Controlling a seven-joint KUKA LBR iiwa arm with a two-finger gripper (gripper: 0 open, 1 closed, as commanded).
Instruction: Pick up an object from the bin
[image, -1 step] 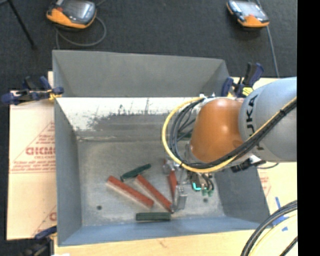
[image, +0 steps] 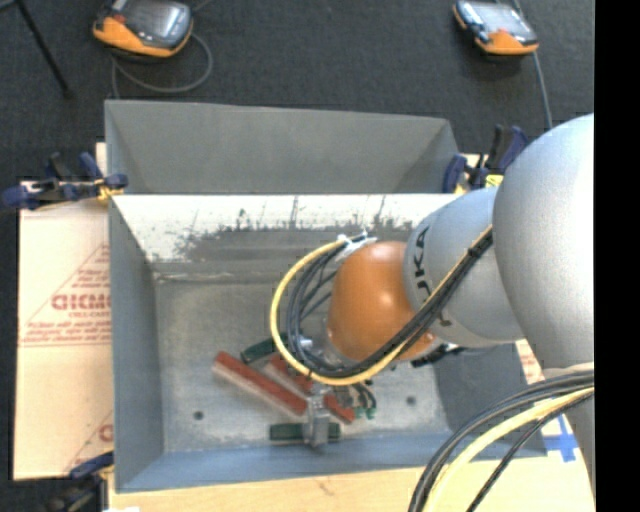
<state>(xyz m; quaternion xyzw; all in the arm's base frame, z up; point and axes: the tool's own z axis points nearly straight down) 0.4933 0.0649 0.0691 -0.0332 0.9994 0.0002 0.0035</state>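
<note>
Gripper (image: 318, 430) low in bin (image: 135, 330), at lower-right end of red stick (image: 258, 383). Dark green block (image: 287, 432) just below stick, beside gripper. Open/shut: can't tell. Risk: stick + block crowded, so grip may snag both or slip off.

Arm's orange cover (image: 365, 300) hides right part of heap (image: 262, 382).

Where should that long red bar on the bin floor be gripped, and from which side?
Probably across its narrow width at its left half, from above: the red bar lies flat and slanted, that end free, the other crowded by small things beside the pincer.
</note>
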